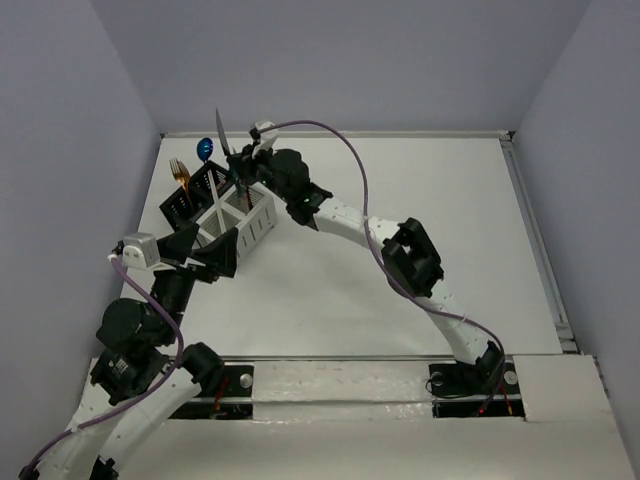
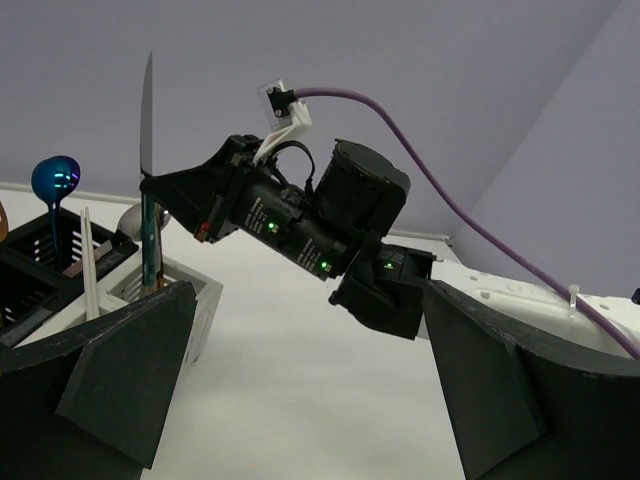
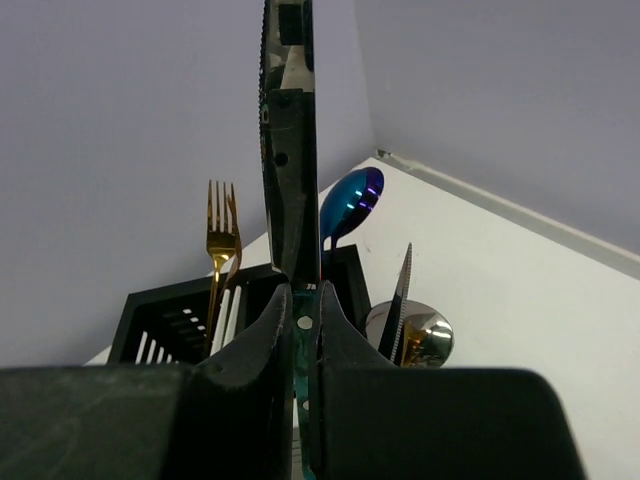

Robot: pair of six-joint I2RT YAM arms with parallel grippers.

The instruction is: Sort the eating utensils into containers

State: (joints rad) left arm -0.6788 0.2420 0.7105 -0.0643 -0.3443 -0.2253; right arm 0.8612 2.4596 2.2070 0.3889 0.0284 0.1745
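Note:
My right gripper (image 1: 238,172) is shut on the teal handle of a silver-bladed knife (image 1: 221,132) and holds it upright, blade up, over the white caddy (image 1: 252,222); the grip is close up in the right wrist view (image 3: 303,312). The black caddy (image 1: 192,196) beside it holds a gold fork (image 3: 222,230) and a blue spoon (image 3: 350,203). Another knife (image 3: 400,290), a silver spoon (image 3: 427,337) and white chopsticks stand in the white caddy. My left gripper (image 1: 212,258) is open and empty just in front of the white caddy (image 2: 195,300).
Both caddies stand at the far left of the white table (image 1: 400,250), close to the left wall (image 1: 80,150). The right arm (image 1: 410,260) stretches diagonally across the table. A raised rim (image 1: 535,230) runs along the right edge.

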